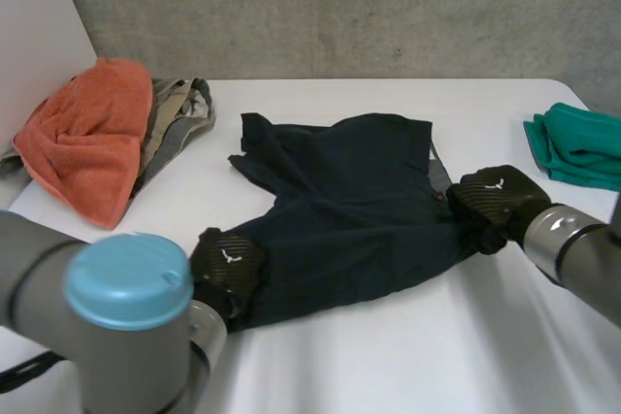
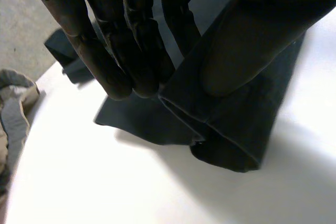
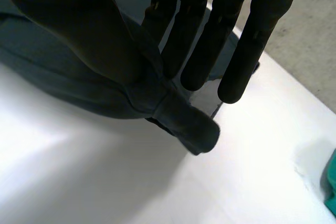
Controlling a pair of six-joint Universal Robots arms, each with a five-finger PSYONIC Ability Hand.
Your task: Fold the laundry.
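A dark navy garment (image 1: 344,210) lies spread on the white table (image 1: 408,356), somewhat rumpled. My left hand (image 1: 225,264) is at its near left corner; in the left wrist view the thumb (image 2: 252,40) and fingers (image 2: 136,56) pinch a folded edge of the cloth (image 2: 226,135). At the garment's right edge sits my right hand (image 1: 495,203). Its own wrist view has the thumb (image 3: 89,40) pressing a bunched hem (image 3: 184,119) against the fingers (image 3: 231,51).
An orange towel (image 1: 87,138) lies heaped on a grey-beige garment (image 1: 179,113) at the table's left back. A green cloth (image 1: 582,143) sits folded at the right edge. A grey wall runs behind the table.
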